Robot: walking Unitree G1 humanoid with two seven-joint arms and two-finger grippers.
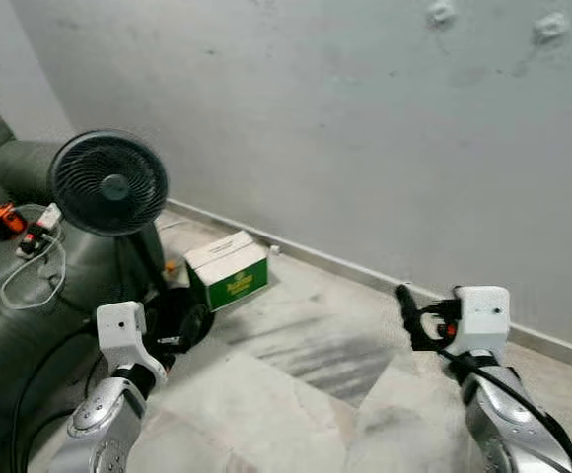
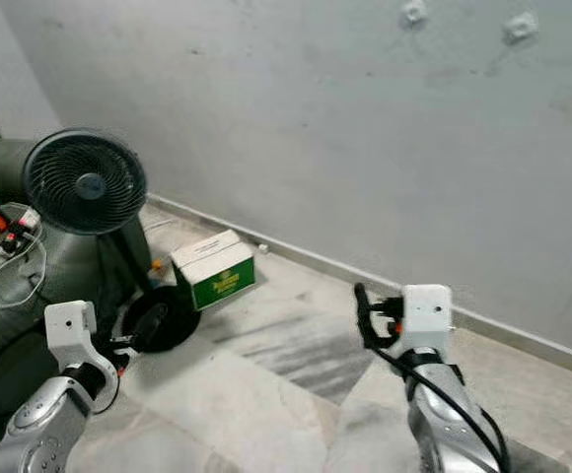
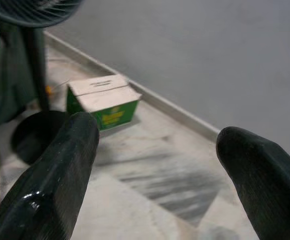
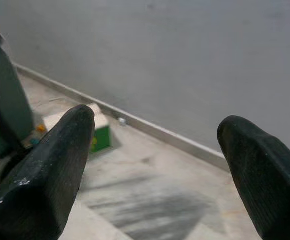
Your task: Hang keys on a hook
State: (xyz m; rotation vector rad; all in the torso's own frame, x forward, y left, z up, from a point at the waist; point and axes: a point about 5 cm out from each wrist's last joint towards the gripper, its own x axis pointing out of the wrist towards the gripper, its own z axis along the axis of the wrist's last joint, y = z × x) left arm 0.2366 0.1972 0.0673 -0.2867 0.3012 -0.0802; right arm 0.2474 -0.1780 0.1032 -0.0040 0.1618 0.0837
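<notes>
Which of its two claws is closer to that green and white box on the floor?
The left. The left gripper hangs by the fan's base, just short of the green and white box. The right gripper is raised well off to the box's other side, across open floor.

Both silver arms are raised forward at the lower edge of the head views, elbows bent, white wrist blocks uppermost. The left gripper (image 3: 155, 165) sits low on the robot's left side, its two black fingers (image 3: 60, 175) spread wide apart with nothing between them. The right gripper (image 4: 157, 172) is held a little higher on the right side, its fingers (image 4: 50, 165) likewise parted and empty, pointing ahead from the white wrist (image 1: 483, 317).
</notes>
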